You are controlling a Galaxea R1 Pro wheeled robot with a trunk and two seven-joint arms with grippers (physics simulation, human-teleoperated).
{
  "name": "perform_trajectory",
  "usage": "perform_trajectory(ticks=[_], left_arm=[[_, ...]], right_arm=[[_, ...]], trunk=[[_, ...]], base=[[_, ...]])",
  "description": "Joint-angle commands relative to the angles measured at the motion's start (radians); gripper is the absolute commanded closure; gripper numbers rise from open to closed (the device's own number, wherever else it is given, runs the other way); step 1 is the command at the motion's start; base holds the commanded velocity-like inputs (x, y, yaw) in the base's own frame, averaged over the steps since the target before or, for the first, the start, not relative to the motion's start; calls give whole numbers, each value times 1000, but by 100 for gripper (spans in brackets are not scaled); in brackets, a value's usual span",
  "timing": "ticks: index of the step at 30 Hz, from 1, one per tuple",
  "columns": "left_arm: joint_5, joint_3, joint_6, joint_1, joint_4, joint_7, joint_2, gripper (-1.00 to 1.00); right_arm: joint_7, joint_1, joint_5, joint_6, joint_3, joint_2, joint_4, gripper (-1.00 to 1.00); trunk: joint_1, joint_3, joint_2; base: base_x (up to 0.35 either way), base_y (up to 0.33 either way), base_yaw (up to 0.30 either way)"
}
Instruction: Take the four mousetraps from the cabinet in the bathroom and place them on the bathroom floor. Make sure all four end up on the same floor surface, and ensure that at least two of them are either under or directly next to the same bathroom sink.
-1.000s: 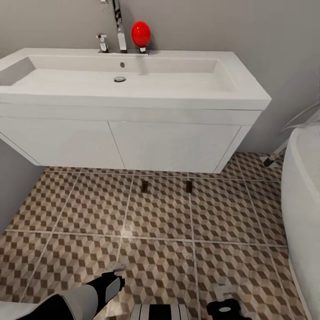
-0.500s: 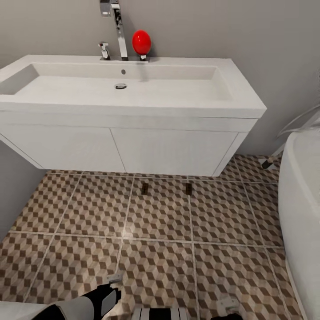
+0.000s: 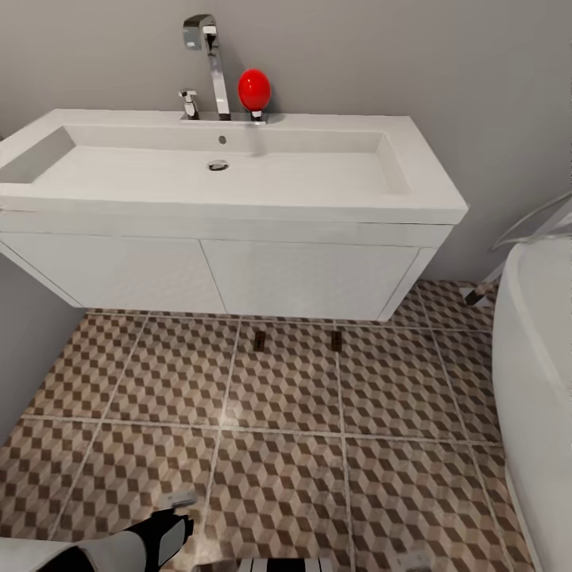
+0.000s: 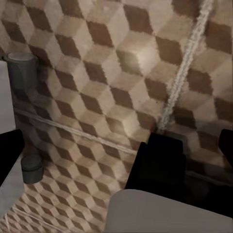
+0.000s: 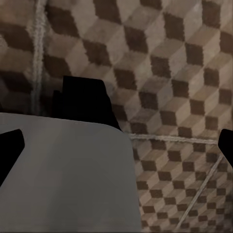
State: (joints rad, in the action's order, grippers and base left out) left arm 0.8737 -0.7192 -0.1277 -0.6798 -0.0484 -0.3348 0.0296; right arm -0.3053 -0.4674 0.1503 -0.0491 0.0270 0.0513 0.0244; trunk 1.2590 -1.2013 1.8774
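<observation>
Two mousetraps, small dark boards, lie on the cube-patterned bathroom floor (image 3: 286, 413) just in front of the white vanity: one (image 3: 259, 340) and another (image 3: 337, 340) to its right. Above them is the wide white sink (image 3: 222, 167) with its chrome tap (image 3: 208, 56). My left gripper (image 3: 176, 512) is at the bottom left of the head view, well short of the traps. In the left wrist view the left gripper (image 4: 116, 150) is open over bare tiles. The right gripper (image 5: 116, 145) is open too, with nothing between its fingers. The cabinet is in view.
A red egg-shaped object (image 3: 254, 87) stands beside the tap. The white bathtub (image 3: 532, 381) closes off the right side and a grey wall (image 3: 24, 334) the left. My own white and black base (image 4: 160, 194) shows in both wrist views.
The whole head picture has shifted as the camera moved, showing more of the tap. Both arms have slid toward the bottom edge. The two mousetraps stay where they were.
</observation>
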Motion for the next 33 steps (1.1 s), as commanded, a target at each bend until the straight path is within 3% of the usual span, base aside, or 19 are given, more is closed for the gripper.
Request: perform_trajectory(ticks=[1, 14, 33], left_arm=[[0, 0, 0, 0, -1, 0, -3, -100], [1, 1, 0, 66, -4, 14, -11, -100], [2, 1, -1, 176, -2, 115, -5, -100]], right_arm=[[0, 3, 0, 0, 0, 0, 0, -100], [0, 26, -3, 1, -1, 0, 1, -100], [-2, 56, -7, 0, -1, 2, 2, -100]], trunk=[[-4, 3, -7], [-54, 44, -98], [-127, 104, -231]], base=[[0, 0, 0], [0, 0, 0], [0, 0, 0]])
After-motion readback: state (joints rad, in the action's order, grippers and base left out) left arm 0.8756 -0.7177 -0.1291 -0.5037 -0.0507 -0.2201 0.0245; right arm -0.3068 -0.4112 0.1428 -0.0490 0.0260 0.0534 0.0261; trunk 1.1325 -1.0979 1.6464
